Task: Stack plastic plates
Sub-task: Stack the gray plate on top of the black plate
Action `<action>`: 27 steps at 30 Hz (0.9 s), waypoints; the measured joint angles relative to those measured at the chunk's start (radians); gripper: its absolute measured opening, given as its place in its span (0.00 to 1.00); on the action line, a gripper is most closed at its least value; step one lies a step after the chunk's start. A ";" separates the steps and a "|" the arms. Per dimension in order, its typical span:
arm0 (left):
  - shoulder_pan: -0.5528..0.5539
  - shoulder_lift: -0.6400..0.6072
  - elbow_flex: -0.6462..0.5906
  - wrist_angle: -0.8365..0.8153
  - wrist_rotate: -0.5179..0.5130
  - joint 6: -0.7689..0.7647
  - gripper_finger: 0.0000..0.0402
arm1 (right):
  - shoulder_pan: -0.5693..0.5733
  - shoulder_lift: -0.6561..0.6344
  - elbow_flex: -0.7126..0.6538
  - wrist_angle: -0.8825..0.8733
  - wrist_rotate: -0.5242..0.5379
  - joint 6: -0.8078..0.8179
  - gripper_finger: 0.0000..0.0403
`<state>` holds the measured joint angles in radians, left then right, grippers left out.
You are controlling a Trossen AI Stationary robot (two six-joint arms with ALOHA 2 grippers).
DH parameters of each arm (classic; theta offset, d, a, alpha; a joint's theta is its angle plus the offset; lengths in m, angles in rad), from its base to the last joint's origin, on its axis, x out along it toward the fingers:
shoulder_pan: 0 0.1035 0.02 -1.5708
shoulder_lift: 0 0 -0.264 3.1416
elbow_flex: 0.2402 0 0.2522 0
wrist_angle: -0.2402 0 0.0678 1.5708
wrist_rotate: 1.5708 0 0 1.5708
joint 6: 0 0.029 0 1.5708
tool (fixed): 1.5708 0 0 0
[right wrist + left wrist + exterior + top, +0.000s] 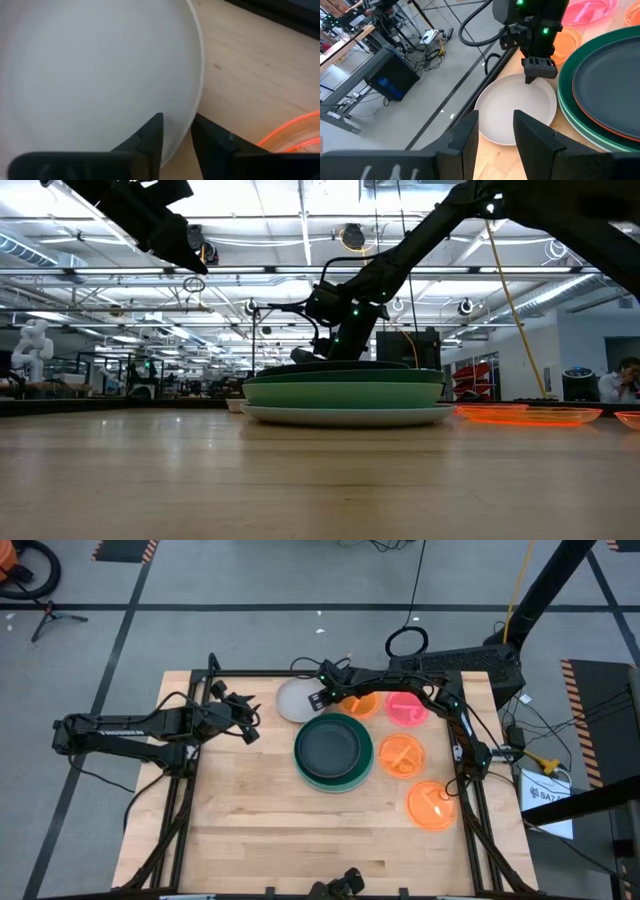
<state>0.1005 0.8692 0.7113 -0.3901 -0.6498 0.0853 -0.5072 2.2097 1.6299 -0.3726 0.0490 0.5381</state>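
- My right gripper point(176, 134) is down at the edge of the beige plate point(298, 699), near the table's far side. One finger sits over the plate's inside, the other just outside; the rim runs through the narrow gap between them. I cannot tell whether they are pressing on it.
- From my left wrist camera, the right gripper point(540, 75) shows at the beige plate's point(517, 115) far rim.
- My left gripper point(496, 131) hangs above the table's left part, short of the beige plate, fingers apart with nothing between them.
- Stack point(334, 752) at mid-table: dark grey plate on top, a rust-orange rim under it, green plates below, a pale one at the bottom. In the low view the stack point(345, 395) lies flat on the wood.
- Pink divided plate point(407, 707) far right, by my right arm.
- Three translucent orange plates: one point(358, 704) just beside my right gripper, one point(402, 755) right of the stack, one point(432, 806) nearer the right edge.
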 joint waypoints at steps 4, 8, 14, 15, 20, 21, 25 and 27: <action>0.000 0.000 0.000 0.000 0.000 0.002 0.32 | -0.003 0.000 0.000 -0.003 0.004 0.015 0.16; 0.000 0.000 0.000 0.002 0.000 0.008 0.32 | -0.003 0.000 0.000 -0.005 0.009 0.020 0.15; 0.000 0.000 0.000 0.002 0.000 0.008 0.32 | -0.003 0.000 0.000 -0.006 0.009 0.023 0.15; 0.000 0.000 0.000 0.002 0.000 0.008 0.32 | -0.003 0.000 0.000 -0.006 0.009 0.026 0.14; 0.000 0.000 0.000 0.002 0.000 0.008 0.32 | -0.007 -0.011 0.000 -0.026 0.026 0.019 0.04; 0.000 0.000 0.000 0.002 0.000 0.008 0.32 | -0.007 -0.012 0.000 -0.025 0.030 0.012 0.03; 0.000 0.000 0.000 0.002 0.000 0.008 0.32 | -0.006 -0.011 0.000 -0.024 0.027 0.006 0.03; 0.000 0.000 0.000 0.002 0.000 0.008 0.32 | -0.006 -0.011 0.000 -0.018 0.028 0.001 0.03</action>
<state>0.1005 0.8692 0.7116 -0.3878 -0.6495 0.0932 -0.5137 2.1986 1.6295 -0.3906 0.0769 0.5396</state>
